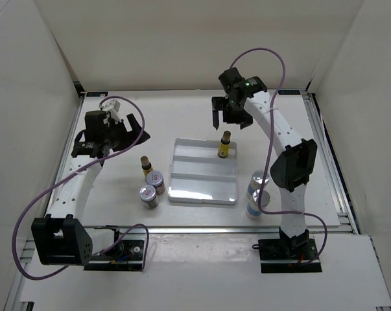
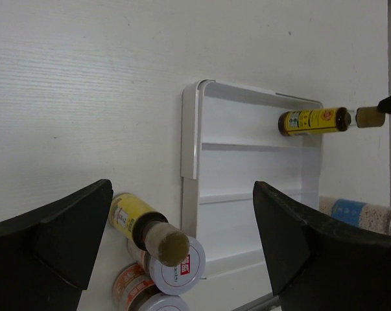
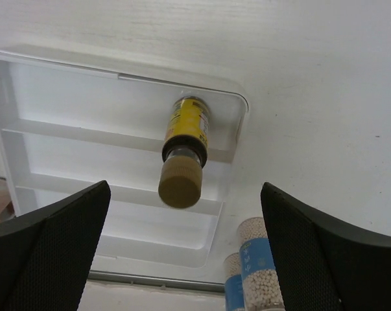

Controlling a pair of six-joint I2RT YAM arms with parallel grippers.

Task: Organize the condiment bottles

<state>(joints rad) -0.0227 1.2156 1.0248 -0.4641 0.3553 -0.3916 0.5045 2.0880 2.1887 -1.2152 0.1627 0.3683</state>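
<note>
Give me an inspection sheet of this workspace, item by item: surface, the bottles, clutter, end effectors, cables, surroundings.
Surface: white table, with a white ridged tray in the middle.
Job's things: one yellow bottle upright in the tray's far compartment; second yellow bottle and two silver-lidded jars left of the tray; two clear-blue bottles right of it.
Clutter: nothing seen.
End effectors: left end effector open, empty; right end effector open, empty, above the bottle in the tray.
Cables: purple cables loop along both arms.
Surroundings: white walls on three sides.

Yellow bottles (image 1: 225,145) 2, jars (image 1: 155,182) 2, blue bottles (image 1: 255,188) probably 2.
</note>
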